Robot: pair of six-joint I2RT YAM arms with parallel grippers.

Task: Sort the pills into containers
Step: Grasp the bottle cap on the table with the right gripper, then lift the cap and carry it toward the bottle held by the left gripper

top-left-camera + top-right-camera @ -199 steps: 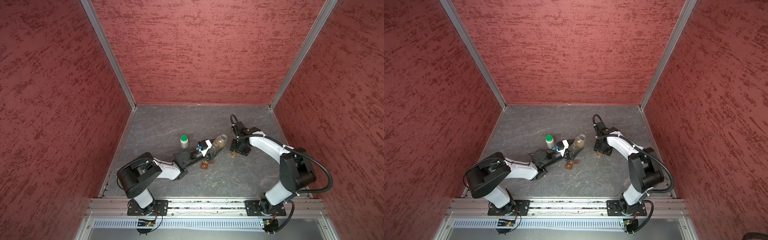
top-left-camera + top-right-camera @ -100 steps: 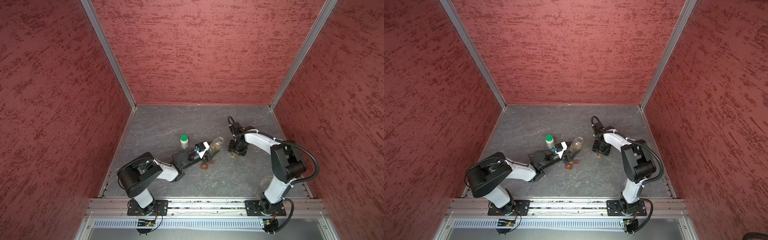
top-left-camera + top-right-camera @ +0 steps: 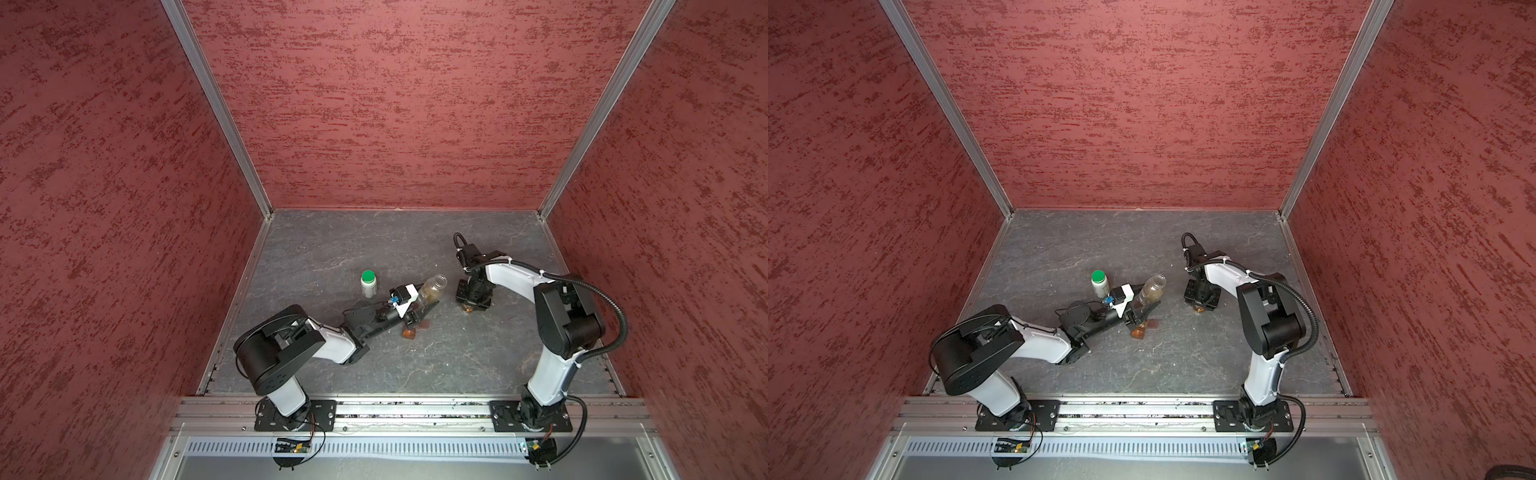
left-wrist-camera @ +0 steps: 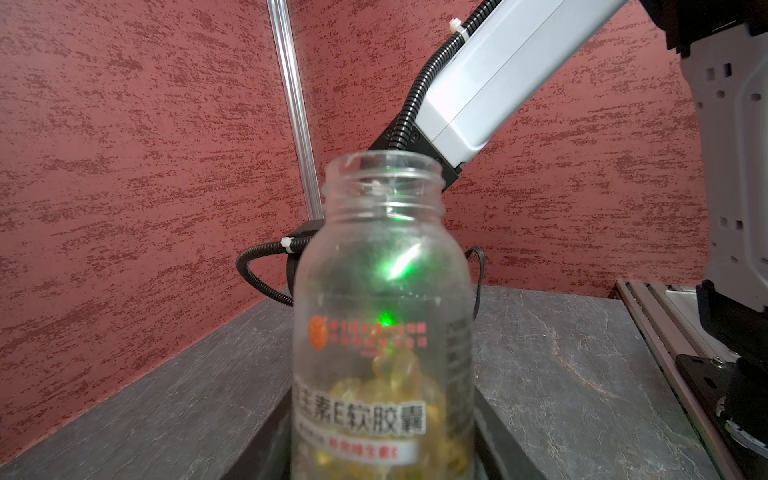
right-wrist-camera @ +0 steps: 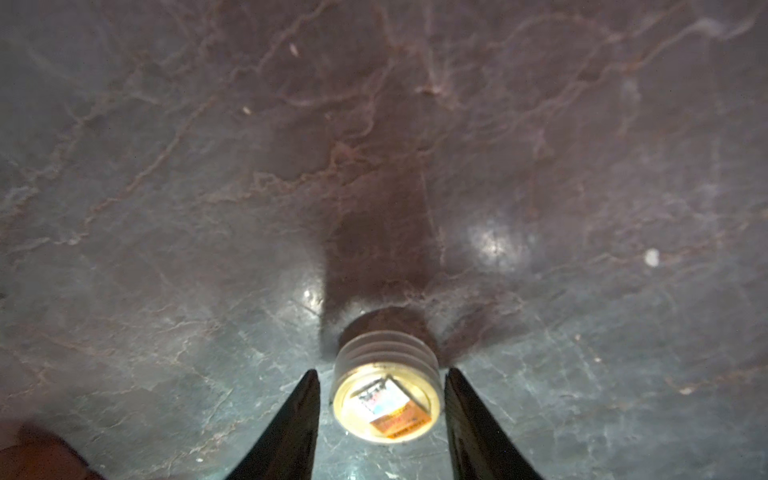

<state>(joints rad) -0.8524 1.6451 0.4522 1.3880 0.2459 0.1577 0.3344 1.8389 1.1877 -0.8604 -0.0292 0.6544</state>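
Left gripper (image 3: 422, 311) clamps the open bottle (image 4: 382, 291), grip mostly out of frame; right gripper (image 5: 381, 376) apart astride a cap (image 5: 386, 405).

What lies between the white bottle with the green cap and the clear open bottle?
A white block on the left arm lies between the white bottle and the clear open bottle. Both top views show it.
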